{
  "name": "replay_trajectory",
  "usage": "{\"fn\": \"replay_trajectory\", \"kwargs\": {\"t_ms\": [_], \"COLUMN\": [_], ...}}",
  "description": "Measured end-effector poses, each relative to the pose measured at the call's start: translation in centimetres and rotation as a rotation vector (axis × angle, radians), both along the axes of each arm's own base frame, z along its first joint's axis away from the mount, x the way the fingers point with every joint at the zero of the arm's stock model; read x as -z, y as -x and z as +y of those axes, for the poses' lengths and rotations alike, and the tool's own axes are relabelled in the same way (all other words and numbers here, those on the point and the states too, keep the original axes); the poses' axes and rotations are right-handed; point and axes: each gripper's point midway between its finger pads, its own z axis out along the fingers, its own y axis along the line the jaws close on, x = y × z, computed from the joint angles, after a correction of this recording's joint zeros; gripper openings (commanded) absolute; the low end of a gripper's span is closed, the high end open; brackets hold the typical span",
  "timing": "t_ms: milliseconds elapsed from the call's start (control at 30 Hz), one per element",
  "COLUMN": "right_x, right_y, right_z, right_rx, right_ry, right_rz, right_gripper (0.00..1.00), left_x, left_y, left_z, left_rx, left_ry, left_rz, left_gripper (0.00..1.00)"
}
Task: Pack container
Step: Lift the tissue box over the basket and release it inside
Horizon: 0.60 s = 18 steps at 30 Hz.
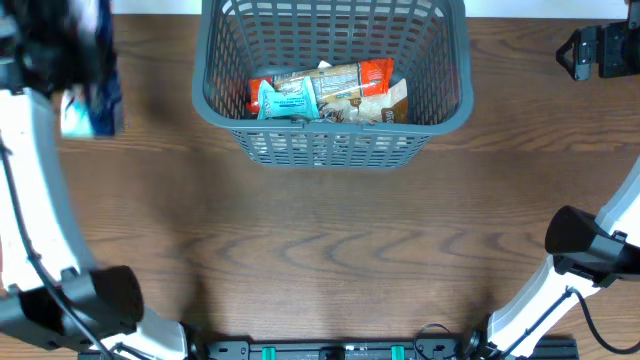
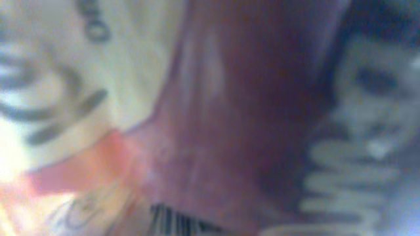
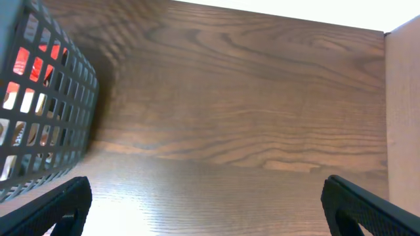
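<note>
Left gripper point(image 1: 75, 70) at far left, seemingly clamped on a blue-and-white snack pack point(image 1: 92, 108). Container point(image 1: 335, 150) at far centre, directly right of it, long axis left-to-right. Right gripper point(image 1: 572, 50) at far right, spread wide, empty. Calls for a rightward carry.

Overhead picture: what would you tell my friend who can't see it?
A dark grey basket sits at the far side of a wooden table, with snack packs lying inside. A blurry left arm is at the upper left beside something blue, and the right end effector is at the upper right.
</note>
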Motion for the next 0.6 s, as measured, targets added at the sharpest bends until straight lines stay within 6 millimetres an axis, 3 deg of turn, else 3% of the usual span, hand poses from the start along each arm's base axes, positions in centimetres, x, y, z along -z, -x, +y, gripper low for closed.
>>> {"fn": "replay_trajectory", "kwargs": {"t_ms": [133, 200, 267, 433, 600], "right_x": [0.0, 0.0, 0.0, 0.0, 0.0], "right_y": [0.0, 0.0, 0.0, 0.0, 0.0], "right_z": [0.0, 0.1, 0.1, 0.1, 0.1], "right_rx": [-0.001, -0.002, -0.003, -0.003, -0.003], "right_ry": [-0.002, -0.003, -0.004, -0.004, -0.004], "right_rz": [-0.001, -0.001, -0.001, -0.001, -0.001], "right_gripper": [0.99, 0.99, 0.99, 0.99, 0.99], "left_x": [-7.3, -9.8, -11.2, -11.2, -10.0], "left_y": [-1.4, -1.5, -1.4, -0.3, -0.2], "left_z": [-7.8, -11.6, -15.1, -21.3, -25.0], "left_rx": [0.188, 0.293, 0.413, 0.723, 0.998], "left_ry": [-0.140, -0.202, -0.287, -0.557, -0.749], "left_rz": [-0.211, -0.304, -0.367, -0.431, -0.495], "left_gripper": [0.06, 0.06, 0.06, 0.06, 0.06]}}
